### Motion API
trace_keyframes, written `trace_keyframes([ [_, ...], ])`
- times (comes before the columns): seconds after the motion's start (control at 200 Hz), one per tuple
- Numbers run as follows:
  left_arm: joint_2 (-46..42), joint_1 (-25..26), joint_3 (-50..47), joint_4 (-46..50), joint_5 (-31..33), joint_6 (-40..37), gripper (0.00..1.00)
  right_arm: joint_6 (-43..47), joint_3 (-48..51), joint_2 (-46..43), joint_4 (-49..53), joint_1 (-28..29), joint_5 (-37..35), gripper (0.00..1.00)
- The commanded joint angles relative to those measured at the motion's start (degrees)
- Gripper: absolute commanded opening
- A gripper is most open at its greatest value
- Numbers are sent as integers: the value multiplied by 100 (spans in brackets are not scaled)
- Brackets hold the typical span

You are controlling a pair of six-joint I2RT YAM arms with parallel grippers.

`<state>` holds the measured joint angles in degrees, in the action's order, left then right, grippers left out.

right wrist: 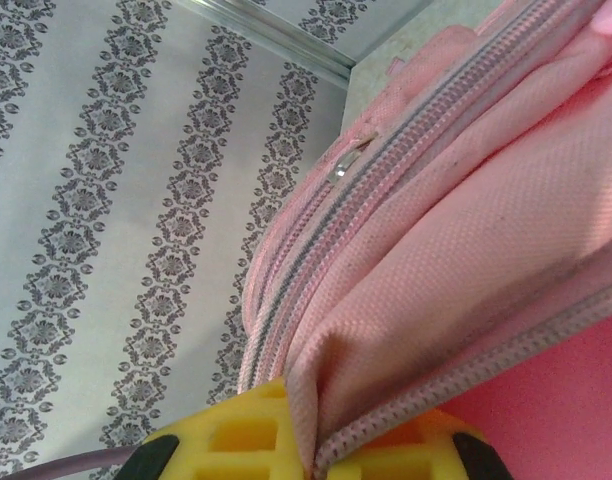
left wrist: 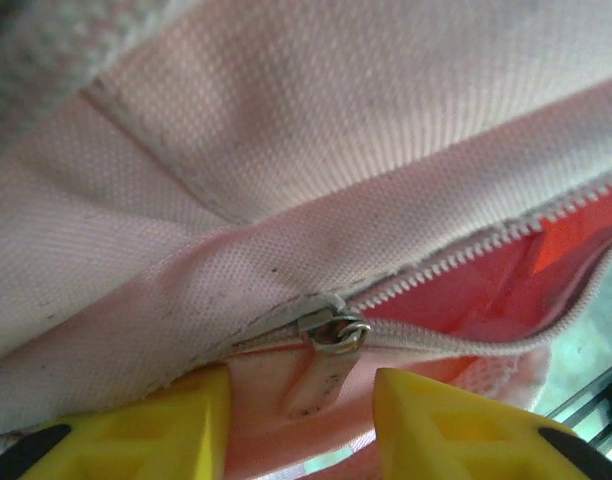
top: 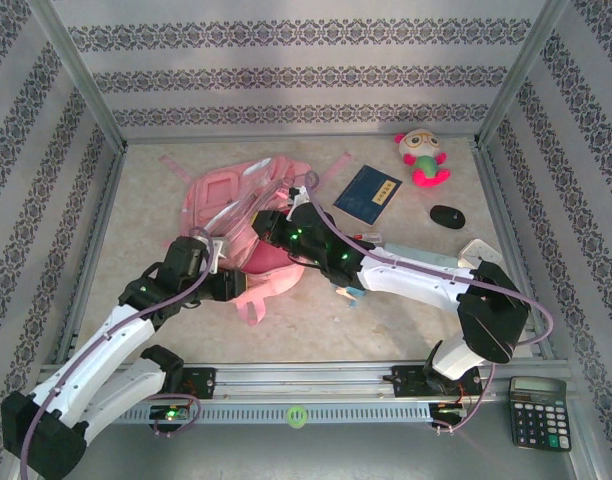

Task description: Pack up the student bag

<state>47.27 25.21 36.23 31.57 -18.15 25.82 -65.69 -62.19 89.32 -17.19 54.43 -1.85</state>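
Right pincer (right wrist: 311,432) pinches bag (top: 222,196) rim; left pincer (left wrist: 301,388) part-open astride zip pull (left wrist: 333,333), gripping nothing; pull may slip aside on closing.

A plush toy (top: 422,157) sits far right, with a blue booklet (top: 367,193) and a black mouse (top: 447,216) nearer. A calculator (top: 537,411) lies near right.

Left arm (top: 106,350) and right arm (top: 416,272): white link shells, black joint housings. Small green lights (top: 298,235) lit on the right arm's black sections. Lilac-grey cable (top: 547,322) runs along each arm. Fingertips (left wrist: 176,425), lower edge of both wrist frames: yellow moulded blocks with recessed pockets, black behind.
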Motion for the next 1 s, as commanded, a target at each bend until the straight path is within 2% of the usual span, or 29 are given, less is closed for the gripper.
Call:
trace_keyframes([
  [0.0,134,147,-45,-601,225,342,33,123,-441,-92,-422,154,-274,0],
  [0.295,99,206,-49,-960,422,813,8,276,-532,-22,-88,259,-411,0],
  [0.485,86,206,-120,-953,517,873,0,384,-539,-36,4,268,-414,0],
  [0.66,15,211,11,-287,1245,823,0,751,-514,-150,215,235,-187,0],
  [0.794,-87,204,99,-80,1435,819,0,1085,-242,-324,418,185,-28,0],
  [0.994,-87,186,99,286,1849,582,0,1039,299,-549,315,-17,435,0],
])
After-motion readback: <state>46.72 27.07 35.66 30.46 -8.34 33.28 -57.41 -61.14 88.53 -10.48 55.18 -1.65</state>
